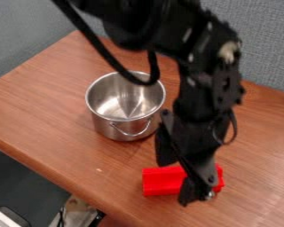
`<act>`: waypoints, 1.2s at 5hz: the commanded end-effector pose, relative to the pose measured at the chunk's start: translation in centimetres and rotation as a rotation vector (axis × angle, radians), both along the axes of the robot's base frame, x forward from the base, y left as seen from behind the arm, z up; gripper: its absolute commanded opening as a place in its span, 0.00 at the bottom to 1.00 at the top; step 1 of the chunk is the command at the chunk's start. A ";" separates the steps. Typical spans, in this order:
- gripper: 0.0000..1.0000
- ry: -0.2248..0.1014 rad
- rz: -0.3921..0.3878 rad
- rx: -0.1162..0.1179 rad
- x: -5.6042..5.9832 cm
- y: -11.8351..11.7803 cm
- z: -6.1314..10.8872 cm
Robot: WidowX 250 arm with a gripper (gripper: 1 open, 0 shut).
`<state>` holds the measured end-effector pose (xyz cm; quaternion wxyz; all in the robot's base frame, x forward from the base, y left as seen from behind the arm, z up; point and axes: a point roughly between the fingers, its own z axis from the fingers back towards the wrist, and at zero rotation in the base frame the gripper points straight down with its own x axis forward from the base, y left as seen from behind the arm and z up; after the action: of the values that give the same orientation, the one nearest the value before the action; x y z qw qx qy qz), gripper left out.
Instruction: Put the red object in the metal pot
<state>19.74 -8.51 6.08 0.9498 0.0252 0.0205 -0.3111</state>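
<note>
- Points downward with a matte black gripper (184, 180), built of angular, jointed plates with small bolt heads.
- Stands with fingers apart, straddling the middle of the red block (159, 183); cannot tell from this view about contact with its sides.
- Shows bright red and smooth beneath the gripper, with straight edges and an elongated, boxy shape, partly hidden by the black fingers.
- Lies flat on the wooden table (50, 106) directly below the gripper, outside the pot, with one end showing to each side of the fingers.
- Gleams in silver metal farther back and to the left of the gripper, as a round, upright pot (114, 127) with straight walls, a rolled rim and a thin curved handle on the side facing the gripper.
- Spreads out under and around the gripper in warm brown wood, with fine grain and a low sheen.
- Loops above and to the left of the gripper as a smooth, thick black cable (92, 37), passing in front of the pot's rim.
- Rises behind the gripper in grey, finely textured panels (257, 44).
</note>
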 end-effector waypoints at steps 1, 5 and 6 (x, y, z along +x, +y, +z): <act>1.00 -0.035 -0.026 0.017 -0.1 -0.2 -0.4; 1.00 -0.179 -0.039 0.030 -0.1 1.7 0.5; 1.00 -0.191 -0.024 0.024 0.1 2.0 0.2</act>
<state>19.42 -6.77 5.82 0.9434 0.0622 -0.0557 -0.3211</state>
